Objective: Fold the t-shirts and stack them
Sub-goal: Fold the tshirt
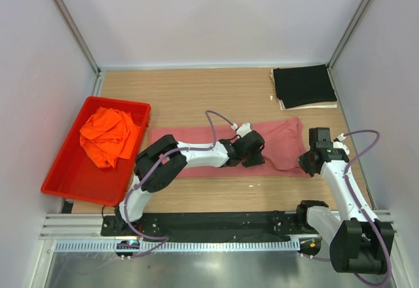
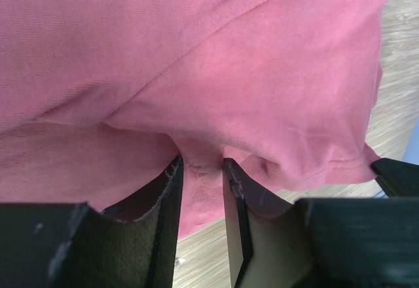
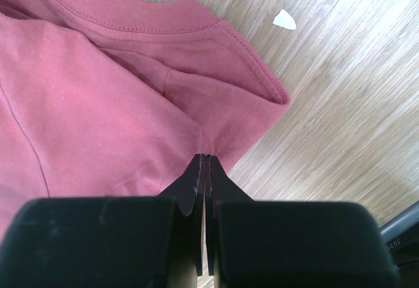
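The dusty rose-red t-shirt (image 1: 177,135) lies spread across the middle of the wooden table. My left gripper (image 1: 254,156) is at its near edge around the middle, and a puckered fold of the shirt (image 2: 229,72) sits pinched between the fingers in the left wrist view (image 2: 201,165). My right gripper (image 1: 306,163) is at the shirt's right end. There it is shut (image 3: 205,156) on the cloth (image 3: 98,105) beside the collar. The bright orange t-shirt (image 1: 108,136) lies crumpled in the red tray. The black t-shirt (image 1: 303,85) lies folded at the back right.
The red plastic tray (image 1: 72,170) stands at the left edge of the table. A white sheet (image 1: 308,106) sticks out under the black shirt. White walls close in the table on three sides. A small white scrap (image 3: 284,18) lies on the wood near the collar.
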`<state>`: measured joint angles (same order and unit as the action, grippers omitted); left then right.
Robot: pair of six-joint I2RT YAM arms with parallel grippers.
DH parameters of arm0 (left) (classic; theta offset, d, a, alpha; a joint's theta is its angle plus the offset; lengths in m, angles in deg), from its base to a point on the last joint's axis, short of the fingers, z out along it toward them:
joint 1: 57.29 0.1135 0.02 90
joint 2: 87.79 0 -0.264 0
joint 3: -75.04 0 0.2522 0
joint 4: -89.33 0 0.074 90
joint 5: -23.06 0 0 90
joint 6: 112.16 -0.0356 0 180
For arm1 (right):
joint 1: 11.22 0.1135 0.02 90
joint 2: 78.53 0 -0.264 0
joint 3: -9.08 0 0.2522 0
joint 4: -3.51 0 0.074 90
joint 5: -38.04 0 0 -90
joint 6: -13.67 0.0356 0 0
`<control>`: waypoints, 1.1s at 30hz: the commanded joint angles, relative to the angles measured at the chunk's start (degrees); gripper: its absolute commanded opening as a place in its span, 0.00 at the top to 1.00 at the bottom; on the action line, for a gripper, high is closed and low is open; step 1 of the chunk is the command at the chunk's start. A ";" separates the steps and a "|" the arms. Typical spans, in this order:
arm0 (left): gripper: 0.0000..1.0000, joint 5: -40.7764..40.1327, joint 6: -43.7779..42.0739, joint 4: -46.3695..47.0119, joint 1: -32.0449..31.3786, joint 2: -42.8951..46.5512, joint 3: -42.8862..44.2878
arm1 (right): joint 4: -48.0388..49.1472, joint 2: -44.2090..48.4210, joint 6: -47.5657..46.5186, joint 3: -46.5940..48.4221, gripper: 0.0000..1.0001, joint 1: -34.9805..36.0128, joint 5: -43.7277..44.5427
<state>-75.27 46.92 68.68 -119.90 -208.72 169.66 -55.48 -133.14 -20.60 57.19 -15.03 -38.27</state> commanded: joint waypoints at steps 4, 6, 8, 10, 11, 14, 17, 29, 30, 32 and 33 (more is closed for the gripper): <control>0.73 -0.27 1.23 1.54 -0.41 -0.81 2.11 | 1.11 1.17 -0.62 -0.16 0.99 0.03 1.07; 0.82 -0.62 1.58 1.54 -0.41 0.07 1.50 | 1.20 1.17 -0.70 -0.16 0.99 0.03 1.25; 0.91 -0.98 1.85 0.49 -0.32 0.86 1.58 | 1.29 0.82 -0.88 0.37 0.99 0.03 1.77; 0.96 -1.33 1.76 -2.06 -0.41 2.61 2.02 | 0.50 0.21 -1.32 1.68 0.99 0.03 3.26; 1.00 -1.68 1.76 -2.85 -0.41 3.23 2.02 | -0.03 -0.23 -1.32 2.12 0.99 0.12 4.05; 1.00 -2.21 1.76 -6.02 -0.41 5.34 2.20 | -0.99 -1.37 -1.84 3.53 0.99 0.03 6.17; 1.00 -2.21 1.59 -8.57 -0.32 6.75 2.37 | -1.61 -1.73 -3.24 4.32 0.99 0.03 8.18; 1.00 5.52 3.60 -9.01 -0.58 6.14 1.32 | -2.32 1.08 -5.01 3.09 0.99 0.03 7.67; 1.00 6.13 3.95 -8.23 -0.67 6.05 1.06 | -2.40 1.00 -5.10 3.18 0.99 0.03 7.49; 1.00 7.54 4.92 -8.05 -0.76 5.88 0.70 | -3.45 0.12 -4.66 3.36 0.99 0.04 8.19; 1.00 7.81 5.01 -7.96 -0.85 5.87 0.70 | -3.72 -0.40 -4.49 3.62 0.99 0.03 8.45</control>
<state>-70.33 50.02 60.15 -120.05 -203.01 170.36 -57.50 -133.23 -24.69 59.77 -15.03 -32.52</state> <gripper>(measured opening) 0.008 0.024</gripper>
